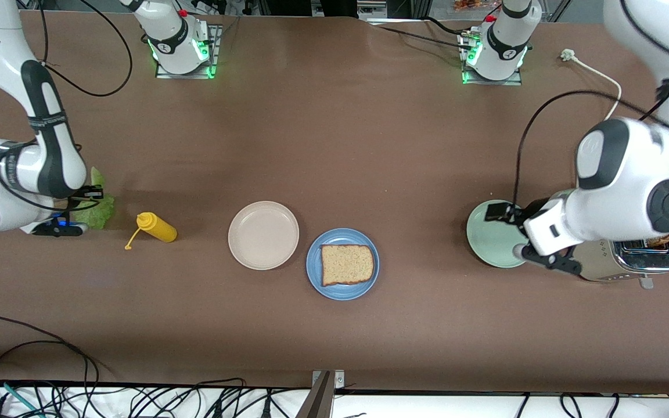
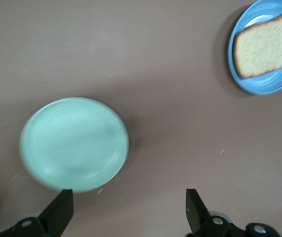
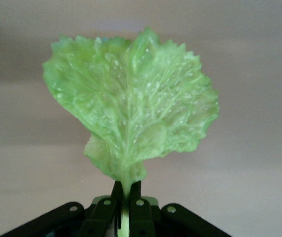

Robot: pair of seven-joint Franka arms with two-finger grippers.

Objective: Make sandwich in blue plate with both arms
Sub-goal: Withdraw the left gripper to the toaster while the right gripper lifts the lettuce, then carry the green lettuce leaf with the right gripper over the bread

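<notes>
Pinching ruffled veiny lettuce leaf (image 3: 131, 118) | right end effector (image 3: 126, 195) | square grainy bread slice (image 1: 346, 265)

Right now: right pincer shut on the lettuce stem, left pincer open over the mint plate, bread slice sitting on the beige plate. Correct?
One error: the bread slice lies on the blue plate, not the beige plate, which holds nothing, as the front view shows. The rest stands: right pincer shut on the lettuce stem, left pincer open over the mint plate.
</notes>
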